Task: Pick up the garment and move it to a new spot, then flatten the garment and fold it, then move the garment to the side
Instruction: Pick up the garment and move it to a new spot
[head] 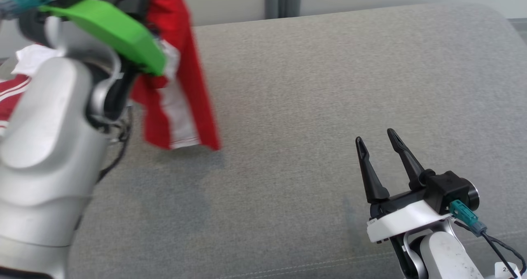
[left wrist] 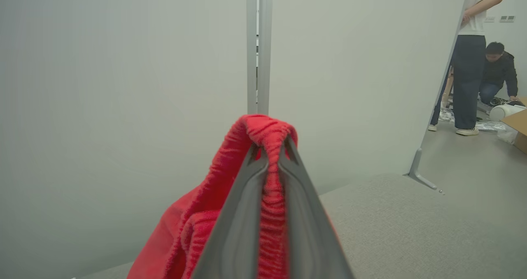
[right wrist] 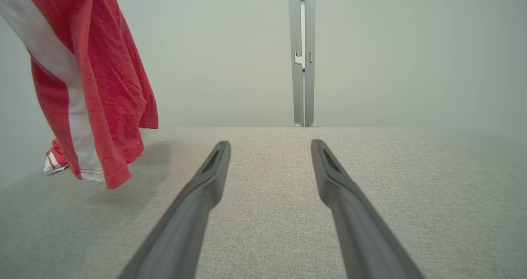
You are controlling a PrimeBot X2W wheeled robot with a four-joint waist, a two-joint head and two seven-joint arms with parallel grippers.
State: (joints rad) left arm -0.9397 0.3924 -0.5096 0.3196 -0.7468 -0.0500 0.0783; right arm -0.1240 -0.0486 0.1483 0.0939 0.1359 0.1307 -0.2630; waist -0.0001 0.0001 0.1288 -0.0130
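**Left end effector holds red garment up over the table**

Left end effector (left wrist: 269,147) is pressed together on a bunched fold of the red garment (left wrist: 197,213), the ribbed cloth squeezed between its 2 dark fingers (left wrist: 243,213) and bulging over their tips. The garment (head: 193,85) hangs from that pinch at the upper left of the head view, a long red drape with 1 broad white stripe (head: 179,118) running down it. Its lower hem (right wrist: 115,182) hangs low over the grey fabric-covered table (head: 329,85); whether it brushes the surface I cannot tell. A soft shadow lies on the table beside the hem.

In the head view, the pinch itself is out of sight, past the top edge above the left arm's green cover. Behind that arm, at the table's left edge, lies a heap of red-and-white cloth (head: 10,94).

Right end effector (head: 375,136) is well apart from the garment at the lower right, its 2 fingers spread wide and holding nothing, low over bare table (right wrist: 267,213).

A grey post (right wrist: 302,52) rises behind the far edge. Past the pale wall panel (left wrist: 123,85), 1 person stands (left wrist: 469,65) and another crouches (left wrist: 498,73) on the floor.
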